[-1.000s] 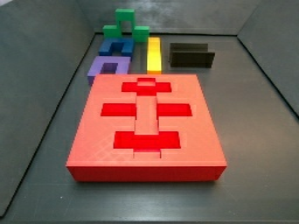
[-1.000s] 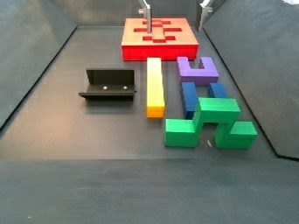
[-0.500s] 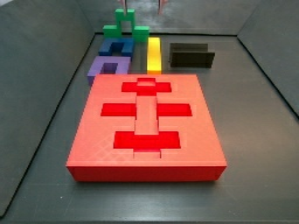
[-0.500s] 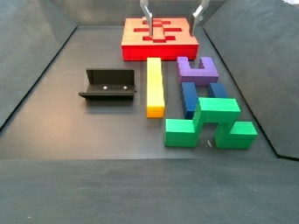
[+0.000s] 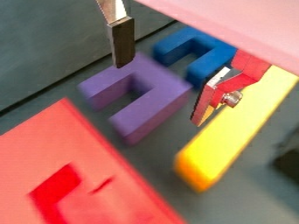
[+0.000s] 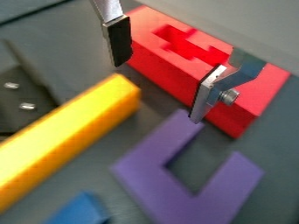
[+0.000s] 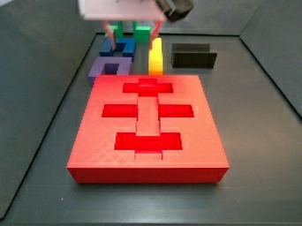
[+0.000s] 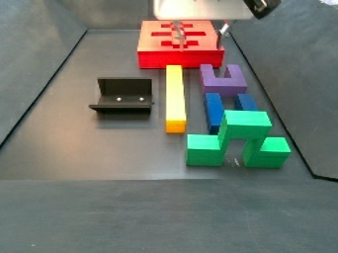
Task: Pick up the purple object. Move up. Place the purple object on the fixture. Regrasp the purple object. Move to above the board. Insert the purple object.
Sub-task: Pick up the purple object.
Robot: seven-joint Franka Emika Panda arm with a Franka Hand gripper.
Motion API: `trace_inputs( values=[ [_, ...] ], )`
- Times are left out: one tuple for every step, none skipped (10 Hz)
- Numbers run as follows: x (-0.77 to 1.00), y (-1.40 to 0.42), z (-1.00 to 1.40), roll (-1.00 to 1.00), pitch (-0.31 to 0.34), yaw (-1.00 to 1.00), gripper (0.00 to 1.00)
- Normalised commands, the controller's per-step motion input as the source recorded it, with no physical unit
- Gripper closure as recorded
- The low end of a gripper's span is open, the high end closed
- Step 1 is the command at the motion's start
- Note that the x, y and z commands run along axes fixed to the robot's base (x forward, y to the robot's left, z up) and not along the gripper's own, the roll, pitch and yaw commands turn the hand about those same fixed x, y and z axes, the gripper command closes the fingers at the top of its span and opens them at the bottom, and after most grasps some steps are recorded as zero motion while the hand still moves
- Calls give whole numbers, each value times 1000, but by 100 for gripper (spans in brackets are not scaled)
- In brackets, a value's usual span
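Gripper (image 5: pixel 170 66) has just dropped into view over the purple block (image 5: pixel 138 96), fingers (image 6: pixel 117 41) spread wide and empty. Pickup looks next; the block's untouched on the floor beside the board (image 7: pixel 147 128).

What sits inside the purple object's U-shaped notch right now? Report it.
Nothing: in a wrist view the purple object's notch shows only bare dark floor. The open gripper hovers above it, holding nothing. What lies beneath the block itself is covered.

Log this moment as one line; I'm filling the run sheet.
phase: approach | gripper: open, above purple object | purple object: on floor, ungrasped | fixture: empty
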Motion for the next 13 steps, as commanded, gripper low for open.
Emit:
trace_inputs(
  values=[
    [-329, -383, -566, -9, -277, 117, 0],
    [-86, -14, -440, -24, -227, 120, 0],
    [0, 0, -514, 0, -196, 126, 0],
    [-160, 0, -446, 90, -210, 43, 0],
    [-257, -54, -303, 207, -166, 0, 0],
    [-226, -29, -174, 213, -80, 0, 0],
    [-131, 0, -89, 204, -30, -20, 0],
    [0, 0, -43, 219, 0, -26, 0],
    [174, 0, -49, 214, 0, 0, 0],
    [411, 0, -37, 216, 26, 0, 0],
    [429, 0, -40, 191, 30, 0, 0],
    [277, 0, -126, 196, 4, 0, 0],
    [0, 0, -223, 187, 0, -26, 0]
  ],
)
